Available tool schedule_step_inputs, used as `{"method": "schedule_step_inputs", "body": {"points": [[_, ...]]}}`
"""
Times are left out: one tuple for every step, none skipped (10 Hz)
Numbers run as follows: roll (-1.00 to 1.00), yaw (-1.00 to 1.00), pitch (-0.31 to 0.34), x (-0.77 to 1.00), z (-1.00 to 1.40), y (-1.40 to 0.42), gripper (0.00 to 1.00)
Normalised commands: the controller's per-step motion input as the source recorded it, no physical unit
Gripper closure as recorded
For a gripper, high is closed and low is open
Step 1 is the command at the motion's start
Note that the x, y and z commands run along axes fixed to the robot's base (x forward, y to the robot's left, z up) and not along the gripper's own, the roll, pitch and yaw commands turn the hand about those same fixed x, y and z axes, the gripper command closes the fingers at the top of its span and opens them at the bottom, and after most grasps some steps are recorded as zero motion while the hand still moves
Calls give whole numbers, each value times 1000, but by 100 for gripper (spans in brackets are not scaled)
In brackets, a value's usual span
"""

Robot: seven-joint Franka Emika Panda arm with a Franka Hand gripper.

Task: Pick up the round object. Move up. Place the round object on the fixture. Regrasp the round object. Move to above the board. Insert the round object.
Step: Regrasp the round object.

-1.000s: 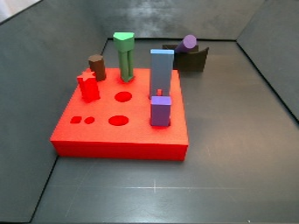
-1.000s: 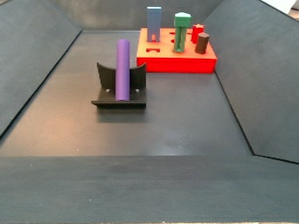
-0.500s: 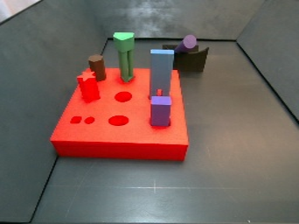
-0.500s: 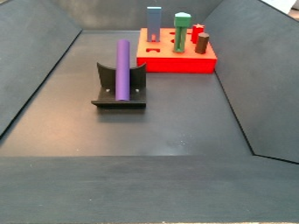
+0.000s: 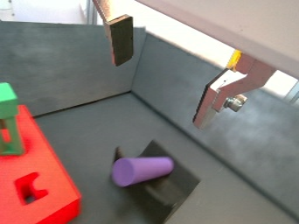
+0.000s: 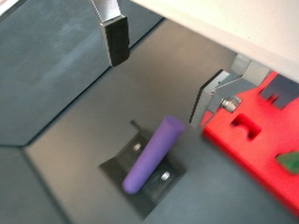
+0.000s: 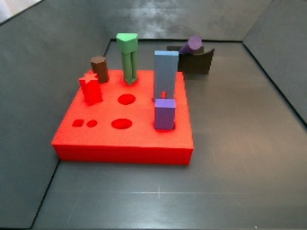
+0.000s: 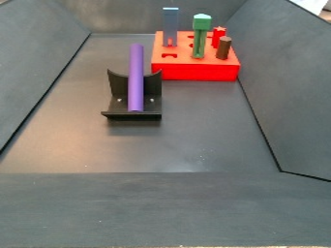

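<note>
Purple peg, the round object (image 8: 135,76), is lying tilted in the fixture (image 8: 134,108), leaning along its upright, in both side views (image 7: 195,42). Further right, beyond the fixture, the board (image 8: 196,66) is carrying a green peg (image 8: 202,27) and a blue bar (image 8: 171,21). Hanging above the fixture in both wrist views, the pincer (image 6: 166,72) is standing spread wide and grasping nothing, its fingers (image 5: 121,40) well clear of the round object (image 5: 142,169).
</note>
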Motion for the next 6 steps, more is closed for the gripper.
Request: {"method": "schedule_step_inputs", "body": {"points": [[1000, 55, 52, 53, 1, -30, 0], [1000, 63, 74, 72, -3, -33, 0], [1000, 72, 97, 84, -5, -37, 0], [1000, 87, 118, 92, -2, -41, 0], [1000, 115, 152, 92, -4, -45, 0], [990, 147, 175, 92, -10, -45, 0]]}}
